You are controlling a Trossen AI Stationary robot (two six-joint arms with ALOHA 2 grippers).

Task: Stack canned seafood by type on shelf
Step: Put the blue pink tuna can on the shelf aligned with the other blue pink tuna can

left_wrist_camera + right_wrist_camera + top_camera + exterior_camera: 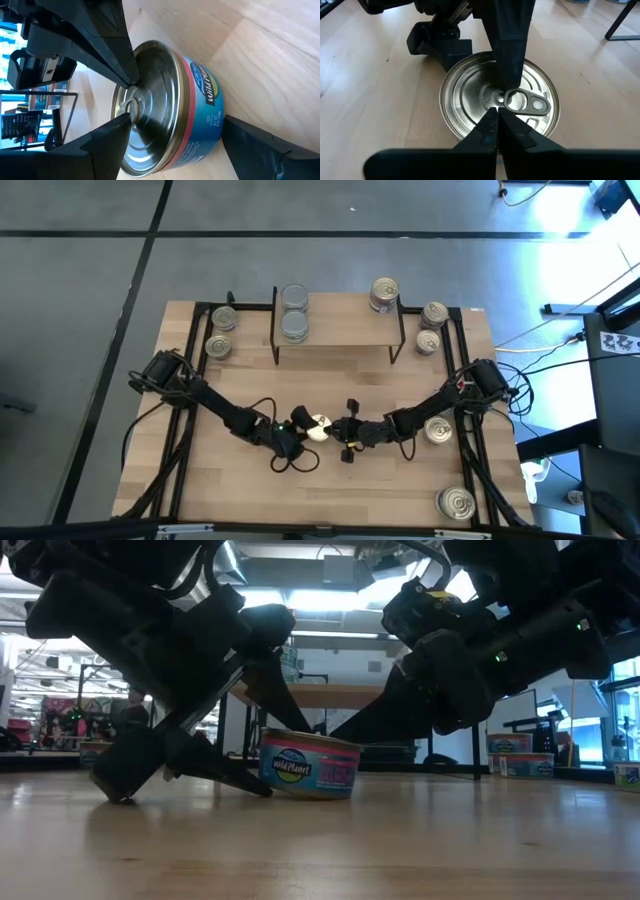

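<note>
One canned seafood tin point(318, 428), blue and pink label, silver pull-ring lid, stands on the tabletop between my two grippers. My left gripper point(177, 122) is open. One of its fingers point(510, 55) reaches over the lid, and the other point(225, 775) lies on the table at the tin's wall. My right gripper point(496, 111) is shut, with its tips on the lid. The shelf point(340, 330) stands at the far middle. It carries two silver-lidded tins point(294, 312) and a gold-lidded one point(384, 292). My left gripper stands around the tin, slanting down from the table's left. One fingertip point(127, 119) is at the pull ring and the other point(240, 137) at the tin's bottom edge; I cannot tell whether either touches. My right gripper has its shut fingertips point(495, 117) set on the lid point(470, 95) beside the pull ring point(526, 102). It comes slanting down from the table's right. The tin is tipped slightly, its left side raised off the table.
Two tins point(221, 332) stand left of the shelf and two point(430, 327) right of it. Another tin point(438, 430) sits beside the right arm, and one point(456, 502) stands at the near right corner. Cables run along both table sides.
</note>
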